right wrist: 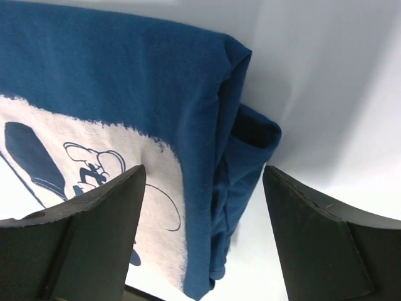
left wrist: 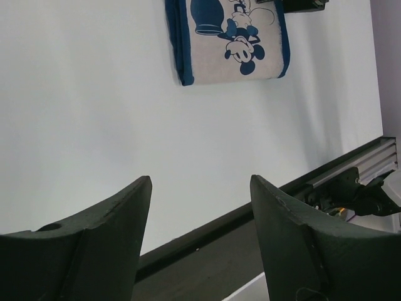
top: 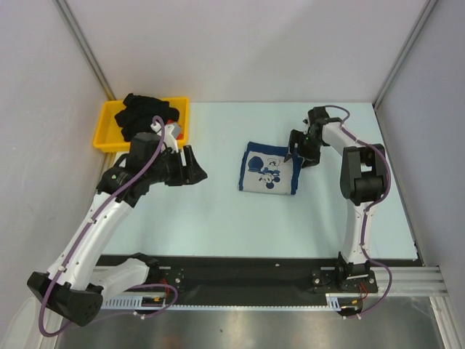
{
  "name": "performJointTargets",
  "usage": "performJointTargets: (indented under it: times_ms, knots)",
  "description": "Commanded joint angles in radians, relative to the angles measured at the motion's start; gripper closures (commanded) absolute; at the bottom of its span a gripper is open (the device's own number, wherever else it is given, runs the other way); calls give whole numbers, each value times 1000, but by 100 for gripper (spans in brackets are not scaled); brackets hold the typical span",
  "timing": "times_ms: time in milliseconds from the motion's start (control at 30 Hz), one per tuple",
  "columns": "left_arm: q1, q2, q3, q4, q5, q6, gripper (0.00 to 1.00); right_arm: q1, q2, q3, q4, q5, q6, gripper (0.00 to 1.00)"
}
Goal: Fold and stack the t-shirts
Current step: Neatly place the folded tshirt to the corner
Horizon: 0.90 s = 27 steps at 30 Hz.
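We see the folded navy t-shirt lying mid-table, print up. Our right gripper hangs over its far right corner, fingers spread wide and empty. Our left gripper likewise gapes empty beside the yellow tray holding black cloth.
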Motion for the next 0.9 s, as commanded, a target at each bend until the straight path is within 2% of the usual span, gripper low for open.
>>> performJointTargets:
  times_ms: [0,100,133,200,300,333,400,433,567,700,867]
  knots:
    - [3,-32,-22,-5,-10,12,30,2,12,59,-23,29,-35,20]
    - [3,-32,-31,4,-5,3,30,2,40,71,-5,-47,-41,26]
    - [3,-30,-29,7,-2,3,30,2,53,74,-3,-64,-44,34]
    - [4,-23,-28,14,7,1,30,1,72,82,8,-98,-55,41]
    - [4,-18,-32,26,19,0,30,-13,101,90,-4,-140,-68,62]
    - [6,-18,-34,27,21,-3,30,-21,102,82,2,-152,-68,72]
    - [6,-23,-38,32,24,-5,30,-50,87,51,38,-178,-50,76]
    - [7,-23,-40,34,27,-5,30,-60,81,24,49,-187,-38,96]
    - [12,-24,-42,37,38,0,30,-119,-17,-85,130,-226,31,100]
    - [16,-15,-43,58,62,0,30,-166,-127,-208,164,-152,119,100]
    - [18,5,-40,78,95,1,30,-200,-281,-381,181,-28,325,100]
